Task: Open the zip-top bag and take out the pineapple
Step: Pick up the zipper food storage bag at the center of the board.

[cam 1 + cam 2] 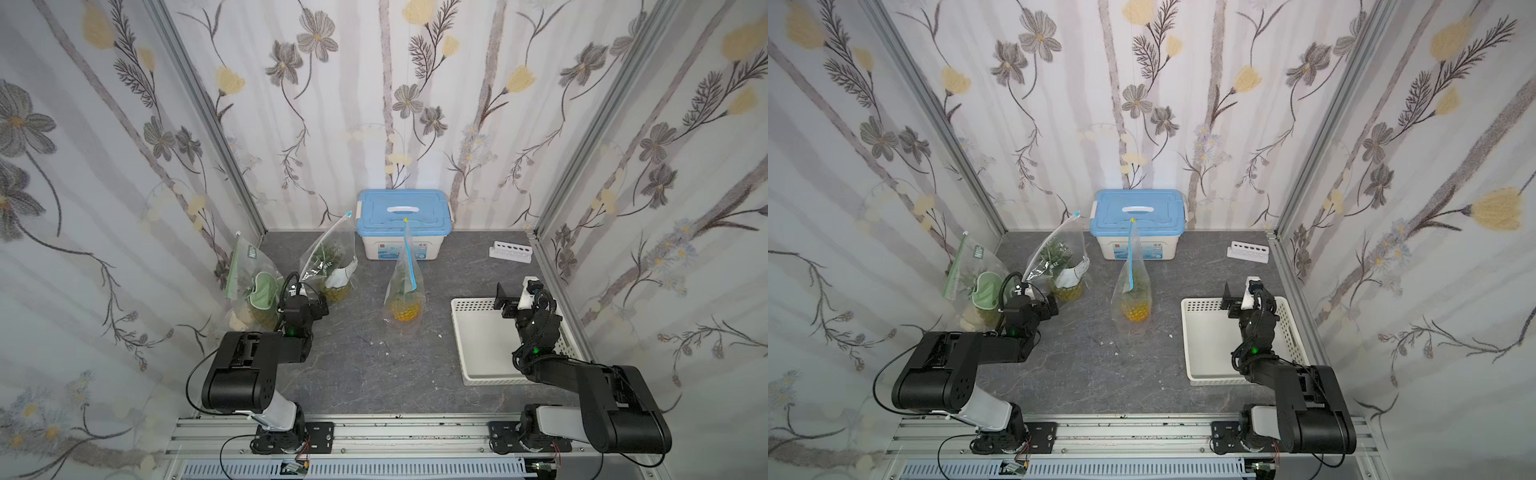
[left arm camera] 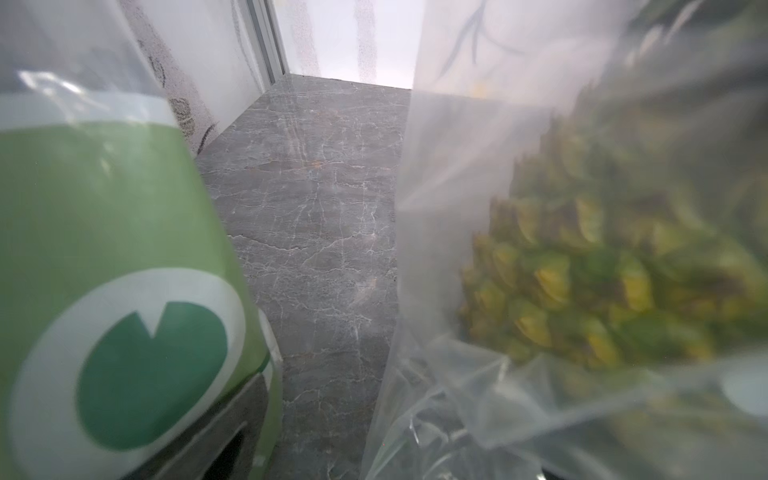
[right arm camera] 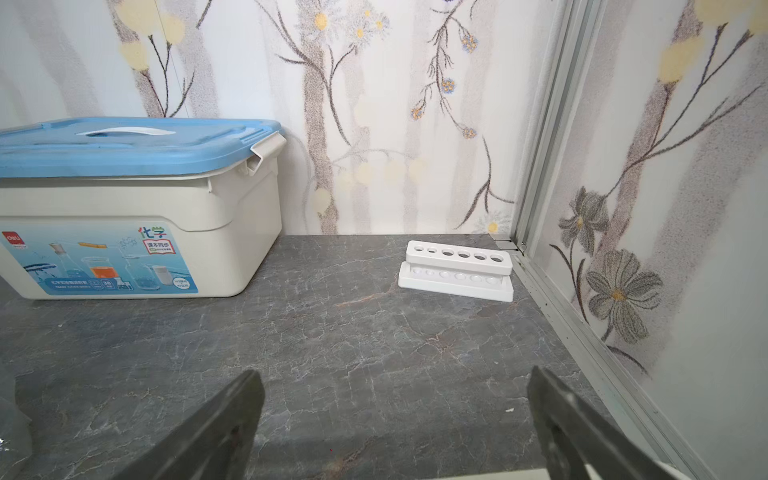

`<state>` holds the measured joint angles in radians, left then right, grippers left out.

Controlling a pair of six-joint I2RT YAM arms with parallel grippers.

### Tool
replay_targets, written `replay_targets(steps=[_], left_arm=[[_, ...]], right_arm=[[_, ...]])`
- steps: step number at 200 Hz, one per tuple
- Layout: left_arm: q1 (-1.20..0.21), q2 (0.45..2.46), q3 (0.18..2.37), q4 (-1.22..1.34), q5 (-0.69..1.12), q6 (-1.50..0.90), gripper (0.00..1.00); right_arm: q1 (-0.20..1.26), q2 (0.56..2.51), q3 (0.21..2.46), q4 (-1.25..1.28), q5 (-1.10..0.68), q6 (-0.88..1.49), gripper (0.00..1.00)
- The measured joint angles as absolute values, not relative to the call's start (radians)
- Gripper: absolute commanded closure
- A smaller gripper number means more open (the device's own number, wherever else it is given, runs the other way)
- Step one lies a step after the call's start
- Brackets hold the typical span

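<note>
Three zip-top bags stand on the grey table, each with a pineapple inside. The middle one [image 1: 405, 282] is clear, has a blue zip strip, and holds a yellow pineapple [image 1: 405, 311]. A green-labelled bag [image 1: 253, 286] and a white-labelled bag [image 1: 332, 266] stand at the left. My left gripper [image 1: 318, 305] sits low between those two. In the left wrist view the green-labelled bag [image 2: 104, 249] and the other bag's pineapple [image 2: 602, 270] press in on both sides and cover its right finger; the fingers stand wide apart. My right gripper [image 3: 395, 374] is open and empty above the white tray [image 1: 473, 361].
A blue-lidded storage box [image 1: 403, 216] stands against the back wall behind the middle bag. A white test-tube rack [image 1: 511, 251] lies at the back right. Patterned curtain walls close in three sides. A few small crumbs lie on the table in front of the middle bag.
</note>
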<state>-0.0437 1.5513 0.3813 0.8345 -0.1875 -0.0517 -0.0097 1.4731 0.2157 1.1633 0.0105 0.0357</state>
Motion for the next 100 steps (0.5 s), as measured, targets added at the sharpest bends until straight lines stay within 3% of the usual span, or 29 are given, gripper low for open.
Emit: replay_targets(steps=[100], left_arm=[[-0.044, 1.532, 0.400, 0.792, -0.184, -0.046, 0.00]], right_arm=[[-0.010, 1.469, 0.221, 1.156, 0.009, 0.035, 0.00]])
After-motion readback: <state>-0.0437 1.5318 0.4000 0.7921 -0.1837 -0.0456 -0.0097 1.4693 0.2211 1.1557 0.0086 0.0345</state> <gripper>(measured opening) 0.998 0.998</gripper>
